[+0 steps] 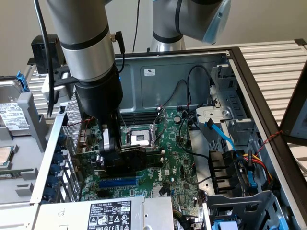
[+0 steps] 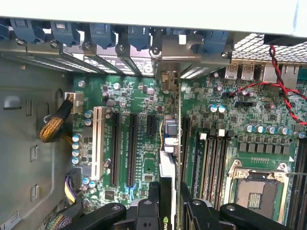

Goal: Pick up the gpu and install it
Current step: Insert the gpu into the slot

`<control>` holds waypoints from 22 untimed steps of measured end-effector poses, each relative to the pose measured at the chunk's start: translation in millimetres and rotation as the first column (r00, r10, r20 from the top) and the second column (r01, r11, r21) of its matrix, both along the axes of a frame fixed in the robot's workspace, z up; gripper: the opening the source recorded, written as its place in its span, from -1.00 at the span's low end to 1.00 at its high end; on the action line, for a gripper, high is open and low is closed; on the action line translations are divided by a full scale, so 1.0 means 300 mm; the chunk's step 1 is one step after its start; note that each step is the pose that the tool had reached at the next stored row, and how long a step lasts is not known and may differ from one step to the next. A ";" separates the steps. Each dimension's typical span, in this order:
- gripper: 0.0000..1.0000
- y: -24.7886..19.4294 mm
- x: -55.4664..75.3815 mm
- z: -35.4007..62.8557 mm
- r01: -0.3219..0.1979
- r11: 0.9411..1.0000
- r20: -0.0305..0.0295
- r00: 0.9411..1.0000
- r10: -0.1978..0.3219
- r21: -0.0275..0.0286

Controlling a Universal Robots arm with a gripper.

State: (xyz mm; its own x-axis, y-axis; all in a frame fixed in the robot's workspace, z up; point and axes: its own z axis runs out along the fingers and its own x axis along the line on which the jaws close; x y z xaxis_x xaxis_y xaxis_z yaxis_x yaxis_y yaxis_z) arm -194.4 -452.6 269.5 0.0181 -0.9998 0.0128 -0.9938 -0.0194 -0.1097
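The power supply at the near edge of the case carries a black label with white print. I think "DELL" heads it, and the rest is too fine to read. A white sticker sits on the case's far wall and another label on the drive outside, at the exterior view's left; neither can be read. In the wrist view a small green logo shows on the gpu's edge by the fingers, but I cannot make it out.

The case lies open on a slatted tabletop. There is little room: the arm reaches down close to the rear wall with its row of blue clips, cables crowd the drive cage, and a red-and-black twisted wire crosses 1 corner of the motherboard.

The gripper is set narrow, pinching the gpu across its thickness. The card hangs edge-down under the gripper, low over the motherboard, between the CPU socket and a blue slot. In the wrist view it runs straight from the fingers toward the rear openings, with its metal bracket up against them and a black slot just beside. The 2 long black slots and the white slot lie apart from it. I cannot tell whether it is seated.
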 end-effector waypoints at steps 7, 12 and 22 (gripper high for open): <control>-0.46 0.000 -0.009 -0.001 0.000 1.000 0.001 1.000 0.000 0.020; -0.46 -0.003 -0.011 -0.003 0.000 1.000 0.001 1.000 0.000 0.030; -0.46 -0.014 -0.011 -0.005 0.003 0.999 0.001 1.000 -0.003 0.033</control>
